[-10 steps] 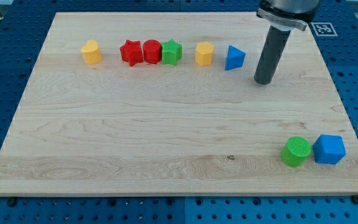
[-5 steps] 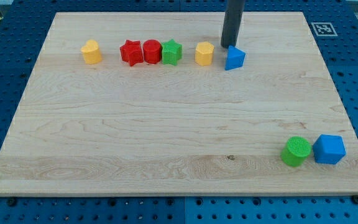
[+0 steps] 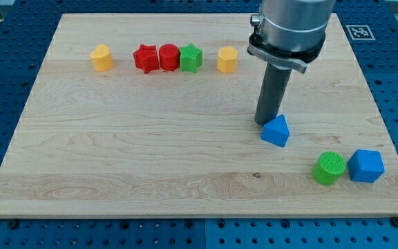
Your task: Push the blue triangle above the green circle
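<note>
The blue triangle [image 3: 276,131] lies on the wooden board [image 3: 150,152], right of the middle. My tip [image 3: 267,122] touches its upper left side. The green circle [image 3: 330,168] sits near the view's bottom right, below and to the right of the triangle, with a gap between them.
A blue cube [image 3: 366,166] stands against the green circle's right side. Along the view's top runs a row: a yellow heart [image 3: 101,58], a red star [image 3: 145,58], a red cylinder [image 3: 168,57], a green star [image 3: 191,58] and a yellow hexagon [image 3: 227,60].
My tip went from the right of the blue triangle to above it, then swept down the view. The triangle slid from the top row down and right, toward the green circle.
</note>
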Robot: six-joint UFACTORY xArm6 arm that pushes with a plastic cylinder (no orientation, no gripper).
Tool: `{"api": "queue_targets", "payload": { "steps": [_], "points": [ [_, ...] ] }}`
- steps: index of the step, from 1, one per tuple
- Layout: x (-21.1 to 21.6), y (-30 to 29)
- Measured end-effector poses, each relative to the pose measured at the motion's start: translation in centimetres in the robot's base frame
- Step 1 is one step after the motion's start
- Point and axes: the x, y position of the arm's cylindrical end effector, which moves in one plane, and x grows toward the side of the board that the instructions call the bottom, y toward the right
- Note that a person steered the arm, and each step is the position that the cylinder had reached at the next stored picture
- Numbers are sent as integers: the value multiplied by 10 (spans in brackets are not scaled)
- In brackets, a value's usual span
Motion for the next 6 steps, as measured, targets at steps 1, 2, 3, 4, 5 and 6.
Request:
{"api": "queue_targets", "payload": {
  "steps": [1, 2, 3, 4, 5, 6],
  "points": [
    [24, 0],
    [39, 0],
    [48, 0],
    [63, 0],
    [70, 0],
    [65, 0]
  ]
}}
